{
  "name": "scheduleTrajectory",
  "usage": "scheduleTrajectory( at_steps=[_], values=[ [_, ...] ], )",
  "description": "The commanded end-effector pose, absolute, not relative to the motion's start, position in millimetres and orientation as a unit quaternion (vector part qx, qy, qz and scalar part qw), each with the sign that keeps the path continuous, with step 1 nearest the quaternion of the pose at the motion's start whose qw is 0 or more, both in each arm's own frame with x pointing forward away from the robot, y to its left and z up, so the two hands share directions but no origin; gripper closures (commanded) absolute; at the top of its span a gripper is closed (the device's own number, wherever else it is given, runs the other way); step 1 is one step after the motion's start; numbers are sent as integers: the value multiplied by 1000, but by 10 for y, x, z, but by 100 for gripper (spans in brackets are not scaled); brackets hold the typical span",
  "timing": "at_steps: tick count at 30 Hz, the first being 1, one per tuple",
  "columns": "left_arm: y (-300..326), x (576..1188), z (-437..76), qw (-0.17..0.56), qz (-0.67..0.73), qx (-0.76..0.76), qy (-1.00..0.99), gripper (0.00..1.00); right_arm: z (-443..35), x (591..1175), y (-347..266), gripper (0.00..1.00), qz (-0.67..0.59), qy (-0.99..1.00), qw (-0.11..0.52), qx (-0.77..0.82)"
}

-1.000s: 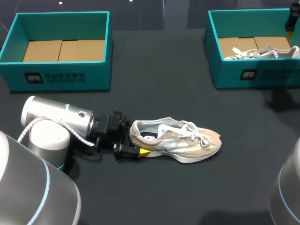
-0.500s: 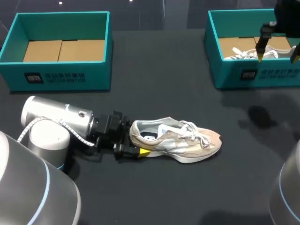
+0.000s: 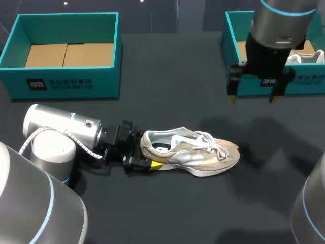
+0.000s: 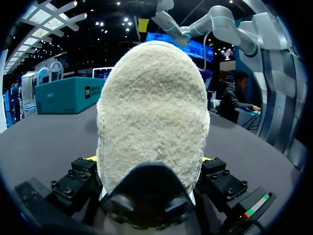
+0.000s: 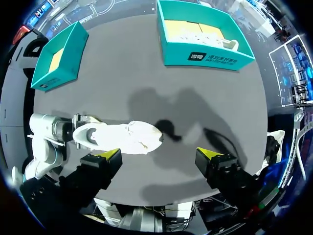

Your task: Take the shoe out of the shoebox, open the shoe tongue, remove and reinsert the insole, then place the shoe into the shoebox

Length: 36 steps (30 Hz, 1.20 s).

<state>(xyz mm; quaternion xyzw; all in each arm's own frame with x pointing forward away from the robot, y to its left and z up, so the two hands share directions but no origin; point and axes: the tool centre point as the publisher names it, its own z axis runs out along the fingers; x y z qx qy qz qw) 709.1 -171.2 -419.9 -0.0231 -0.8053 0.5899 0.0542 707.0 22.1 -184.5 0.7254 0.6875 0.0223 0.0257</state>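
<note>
A beige and silver shoe (image 3: 195,152) stands upright on the dark table, toe to the right, laces tied. My left gripper (image 3: 148,152) is shut on its heel; one yellow tip shows at the near side. In the left wrist view the fuzzy heel (image 4: 151,107) fills the space between the fingers (image 4: 83,171). My right gripper (image 3: 253,97) hangs open and empty above the table, in front of the right shoebox (image 3: 228,61) and behind the shoe's toe. Seen from the right wrist, the shoe (image 5: 122,137) lies ahead of the open gripper (image 5: 159,155).
The left teal shoebox (image 3: 66,84) at the back left holds only cardboard. The right shoebox holds another pale shoe (image 3: 315,56), partly hidden by my right arm. My left arm's grey body (image 3: 56,132) lies low along the table's left.
My right arm has come out from over the right shoebox, forward and toward the middle. The left gripper and the shoe have not moved.
</note>
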Motion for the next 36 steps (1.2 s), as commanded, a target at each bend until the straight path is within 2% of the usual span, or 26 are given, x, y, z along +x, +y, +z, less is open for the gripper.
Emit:
scheduleTrajectory(
  at_steps=[1, 13, 26, 30, 36],
  values=[
    [-1701, 7086, -4226, 54, 590, -23, -805, 100, -1878, 7034, 480, 0, 17, 686, 44, 726],
    [-1701, 7086, -4226, 54, 590, -23, -805, 100, -1929, 7023, 543, 0, 29, 689, 57, 722],
    [-1701, 7086, -4226, 54, 590, -23, -805, 100, -2282, 6732, 1477, 0, -38, 682, 96, 724],
    [-1701, 7086, -4226, 54, 590, -23, -805, 100, -2315, 6653, 1555, 0, -4, 704, 69, 707],
    [-1701, 7086, -4226, 54, 590, -23, -805, 100, -2315, 6653, 1555, 0, -4, 704, 69, 707]
  ],
)
